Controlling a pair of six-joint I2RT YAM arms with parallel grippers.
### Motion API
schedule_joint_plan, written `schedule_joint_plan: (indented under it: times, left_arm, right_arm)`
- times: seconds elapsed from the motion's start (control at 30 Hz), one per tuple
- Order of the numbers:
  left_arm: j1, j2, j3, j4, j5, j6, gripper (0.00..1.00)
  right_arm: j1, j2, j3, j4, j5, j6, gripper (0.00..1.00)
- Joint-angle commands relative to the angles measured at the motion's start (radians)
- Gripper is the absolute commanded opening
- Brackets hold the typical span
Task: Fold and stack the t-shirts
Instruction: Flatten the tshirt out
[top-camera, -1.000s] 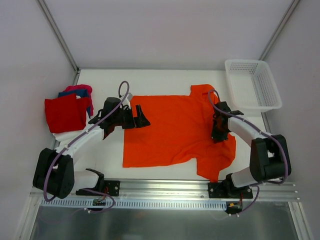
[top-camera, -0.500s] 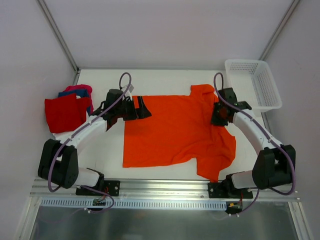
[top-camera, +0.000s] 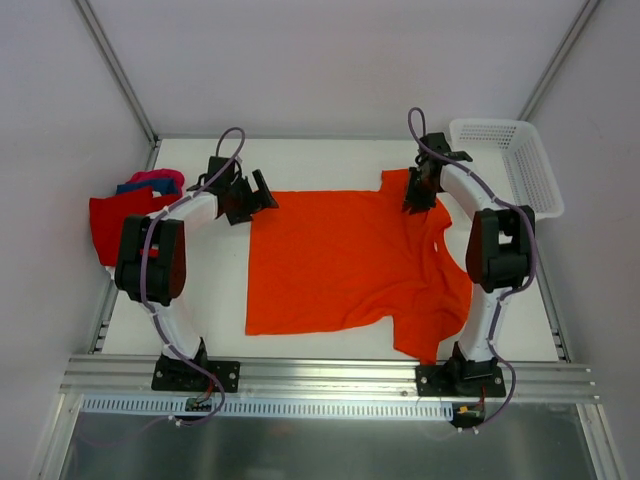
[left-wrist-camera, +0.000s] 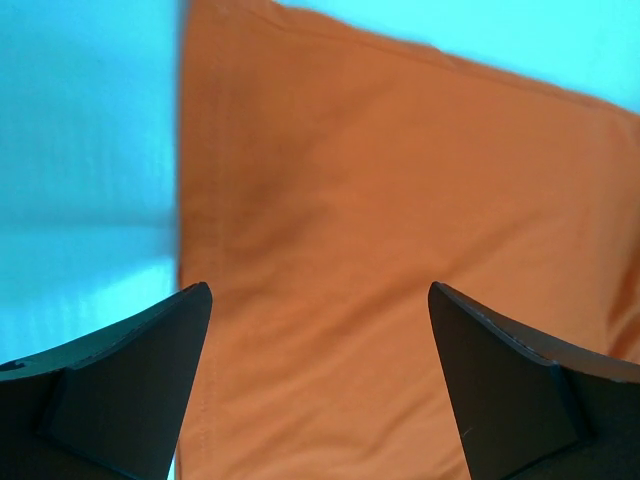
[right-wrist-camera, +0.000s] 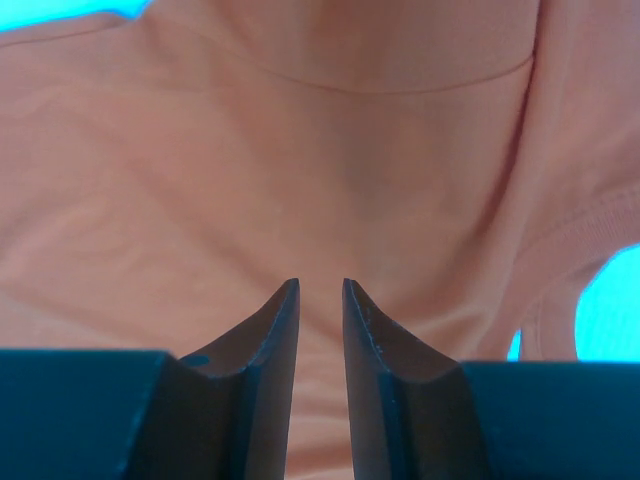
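A bright orange t-shirt (top-camera: 345, 265) lies spread flat in the middle of the table, with its sleeves on the right side. My left gripper (top-camera: 265, 192) is open wide just above the shirt's far left corner; the left wrist view shows the cloth's edge (left-wrist-camera: 300, 200) between its fingers (left-wrist-camera: 320, 290). My right gripper (top-camera: 412, 203) hovers over the far sleeve. Its jaws stand a narrow gap apart, and the orange cloth (right-wrist-camera: 330, 150) lies below them, not pinched (right-wrist-camera: 320, 282). Folded red (top-camera: 125, 228), blue and magenta-pink (top-camera: 152, 180) t-shirts are piled at the left.
A white mesh basket (top-camera: 505, 165) stands at the far right corner, close to the right arm. The folded pile sits against the left wall. Metal rails run along the near edge of the table.
Both arms have swung away towards the far edge of the orange t-shirt. The left gripper went to its far left corner. The right gripper moved to the far sleeve and its jaws parted slightly.
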Motion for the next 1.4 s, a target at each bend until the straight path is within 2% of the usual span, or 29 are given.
schedule_joint_plan:
  times: [0.0, 0.3, 0.47, 0.87, 1.17, 1.37]
  left_arm:
    - [-0.007, 0.023, 0.106, -0.047, -0.111, 0.021, 0.91]
    - [-0.008, 0.141, 0.322, -0.062, -0.167, 0.148, 0.91]
    - [-0.014, 0.192, 0.381, -0.082, -0.203, 0.179, 0.90]
    - [-0.073, 0.316, 0.548, -0.213, -0.343, 0.211, 0.92]
    - [-0.103, 0.364, 0.607, -0.299, -0.447, 0.253, 0.92]
    - [-0.120, 0.377, 0.607, -0.351, -0.492, 0.245, 0.93]
  right_arm:
    - [-0.044, 0.045, 0.091, -0.047, -0.077, -0.016, 0.27]
    - [-0.099, 0.147, 0.232, -0.082, -0.128, -0.039, 0.27]
    - [-0.115, 0.170, 0.283, -0.105, -0.112, -0.059, 0.27]
    - [-0.136, 0.251, 0.430, -0.186, -0.043, -0.081, 0.36]
    - [-0.150, 0.274, 0.441, -0.186, -0.062, -0.107, 0.38]
    - [-0.164, 0.286, 0.444, -0.191, 0.010, -0.090, 0.39]
